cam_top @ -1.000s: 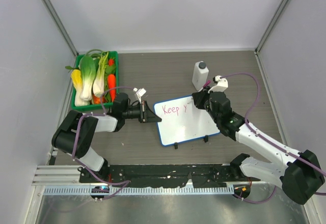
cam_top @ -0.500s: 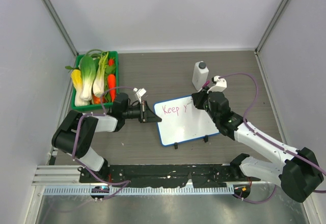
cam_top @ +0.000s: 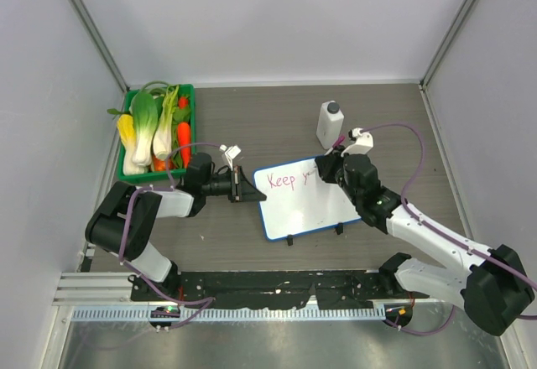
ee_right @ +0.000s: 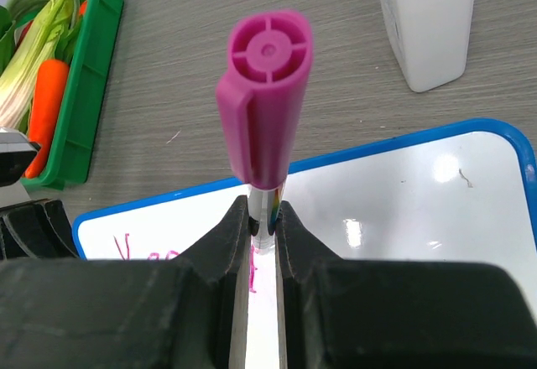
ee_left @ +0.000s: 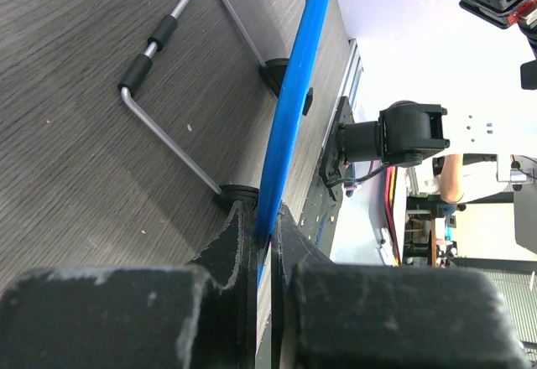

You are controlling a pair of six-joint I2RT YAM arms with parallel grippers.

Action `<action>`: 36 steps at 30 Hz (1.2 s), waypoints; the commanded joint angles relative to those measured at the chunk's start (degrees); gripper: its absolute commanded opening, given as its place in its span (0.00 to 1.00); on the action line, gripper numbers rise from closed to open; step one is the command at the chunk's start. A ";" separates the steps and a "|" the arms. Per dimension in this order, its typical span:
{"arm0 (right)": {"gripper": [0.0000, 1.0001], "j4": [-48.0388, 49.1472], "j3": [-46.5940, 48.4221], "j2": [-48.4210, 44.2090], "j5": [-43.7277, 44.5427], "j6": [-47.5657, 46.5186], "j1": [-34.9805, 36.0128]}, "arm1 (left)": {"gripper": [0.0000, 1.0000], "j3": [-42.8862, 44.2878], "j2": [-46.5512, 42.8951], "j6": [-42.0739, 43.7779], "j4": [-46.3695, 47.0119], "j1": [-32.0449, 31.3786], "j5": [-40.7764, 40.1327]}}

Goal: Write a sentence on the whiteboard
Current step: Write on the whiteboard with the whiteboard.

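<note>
Mid-writing: the sentence [cam_top: 287,180] reads "Keep y" along the top of the whiteboard [cam_top: 306,210]. The right gripper [cam_top: 324,170] clenches the marker [ee_right: 263,101] (tip hidden). The left gripper [cam_top: 245,188] pinches the board's left rim. The next move probably needs steady rightward strokes.

Left arm's sitting low, reaching out to 3 o'clock, left gripper [cam_top: 246,189] pinched on the whiteboard [cam_top: 306,210] rim. Right arm stretches toward 10 o'clock, right gripper [cam_top: 325,168] clamped round a marker [ee_right: 264,92].
</note>
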 commanded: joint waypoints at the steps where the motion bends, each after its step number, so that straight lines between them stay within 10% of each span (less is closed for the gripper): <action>1: 0.02 -2.08 -2.16 -1.38 0.80 -0.54 -0.15 | 0.00 0.49 0.34 1.51 -4.23 -1.03 -1.99; 36: 0.01 0.56 1.97 1.25 2.74 -1.16 -0.15 | 0.00 0.23 0.34 1.60 -4.23 -1.38 -2.08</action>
